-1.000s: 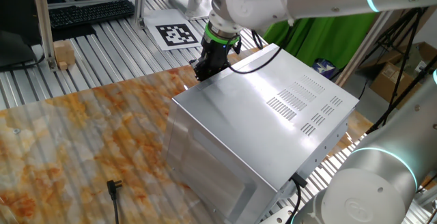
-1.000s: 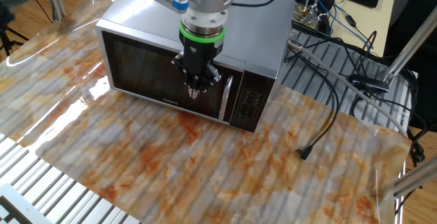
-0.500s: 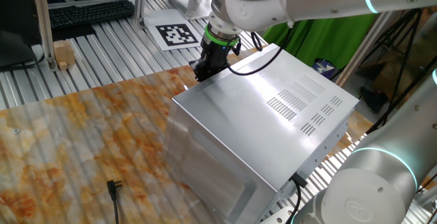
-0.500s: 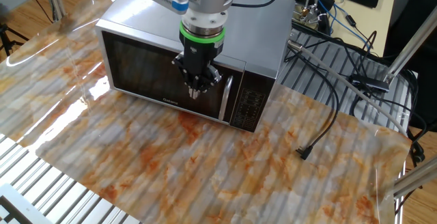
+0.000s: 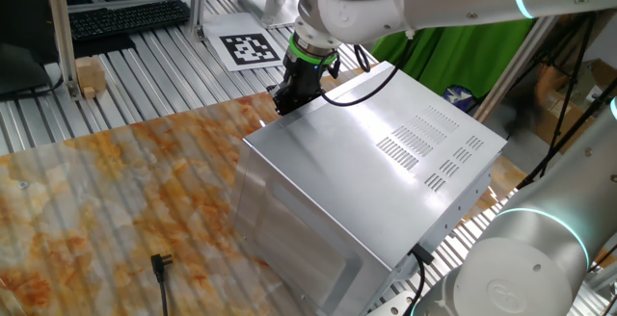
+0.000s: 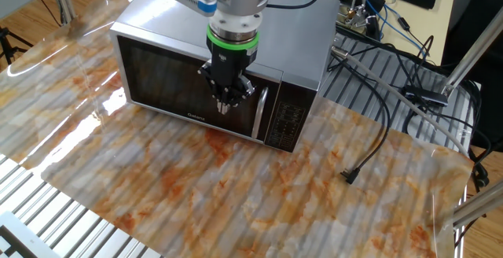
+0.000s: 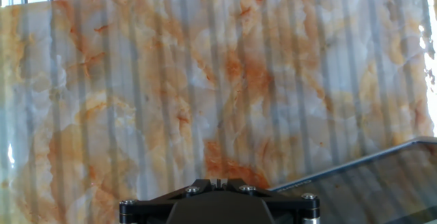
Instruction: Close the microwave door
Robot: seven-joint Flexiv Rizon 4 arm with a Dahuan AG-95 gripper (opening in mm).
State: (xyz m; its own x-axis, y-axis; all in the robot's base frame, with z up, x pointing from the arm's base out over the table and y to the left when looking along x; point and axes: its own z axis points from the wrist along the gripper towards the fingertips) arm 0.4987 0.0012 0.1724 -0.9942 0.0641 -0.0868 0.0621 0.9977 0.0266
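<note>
Comparing with the frames before: nothing moved, my pincer (image 6: 225, 105) stays put, fingers pinched narrow, holding nothing. It hangs just in front of the microwave door (image 6: 189, 81), which sits flush with the microwave (image 5: 386, 176). Desk (image 6: 236, 187) lies open in front of the door; a loose cable plug (image 6: 349, 177) rests beyond the microwave's keypad corner. My arm (image 5: 386, 3) reaches over the microwave, wrist pointing down.

Bare marbled table top (image 6: 236, 187) is seen below and ahead of the jaws; behind them, passage is blocked by the microwave door (image 6: 169, 81).
</note>
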